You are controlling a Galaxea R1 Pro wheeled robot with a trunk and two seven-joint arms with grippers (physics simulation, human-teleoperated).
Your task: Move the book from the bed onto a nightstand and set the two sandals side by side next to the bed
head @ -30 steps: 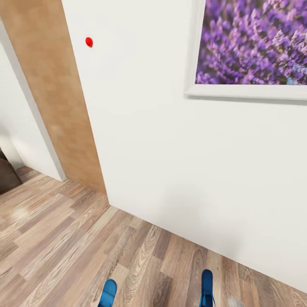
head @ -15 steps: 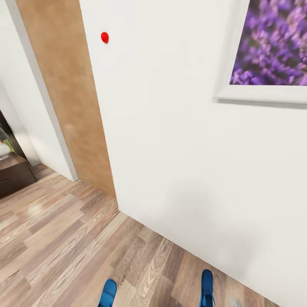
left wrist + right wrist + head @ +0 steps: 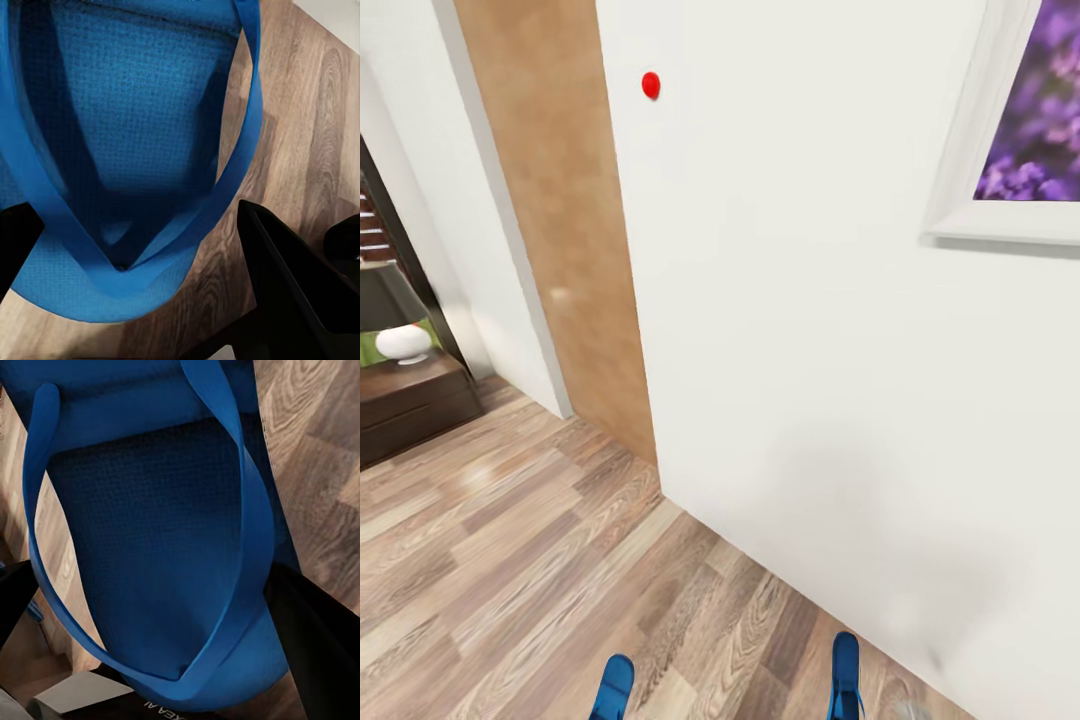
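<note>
head view: facing a plain white wall [image 3: 810, 350] close up, light tan wooden door panel [image 3: 555, 230] to the left of it, small red round dot [image 3: 651, 85] high on the wall, white-framed purple lavender picture [image 3: 1015, 130] at upper right. light-brown wood-plank floor [image 3: 510, 560] below. far left, low dark reddish-brown wooden nightstand [image 3: 410, 405] carrying a white-based lamp with a dark shade [image 3: 400, 320]. at the bottom edge, tips of two bright-blue flip-flop sandals: the left sandal [image 3: 613, 688] and the right sandal [image 3: 845, 675], carried well apart.

left wrist view: left end effector [image 3: 142, 247] pinching the left sandal [image 3: 120, 150], black fingers [image 3: 292, 285] either side of the toe end, thong straps meeting between them, floor beneath.

right wrist view: right end effector [image 3: 150, 615] clamped on the right sandal [image 3: 150, 532], dark fingers [image 3: 322, 637] flanking the sole, held over the planks.

looks like the carry step, both sandals in hand, heading through to the bedroom. next up, probably: steer left past the door toward the nightstand, find the bed, then lower both sandals to the floor beside it, parallel and close together.
</note>
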